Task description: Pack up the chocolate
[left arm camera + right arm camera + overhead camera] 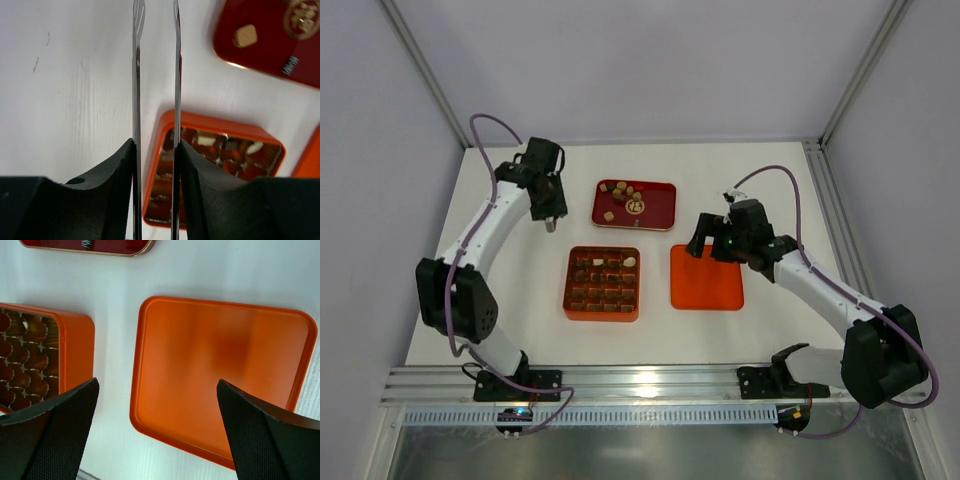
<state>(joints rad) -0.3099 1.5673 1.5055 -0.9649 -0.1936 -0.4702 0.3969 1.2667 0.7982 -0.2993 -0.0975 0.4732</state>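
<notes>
Several brown and cream chocolates point(625, 195) lie in a dark red tray point(665, 215) at the back. The orange grid box point(567, 285) in the middle holds several chocolates, two of them cream-white point(630, 262). My left gripper point(551, 222) hovers left of the tray, shut on thin metal tweezers point(136, 75). The blades stand apart with nothing between them. In the left wrist view the left gripper point(156, 150) is over the box's point(220, 125) left edge, and a tan cube point(245, 36) lies in the tray point(270, 55). My right gripper point(708, 245) is open and empty above the flat orange lid point(706, 277).
In the right wrist view the right gripper point(157, 384) frames the lid point(225, 370), with the box point(75, 355) to its left and the tray's rim point(115, 247) at the top. White walls enclose the table on three sides.
</notes>
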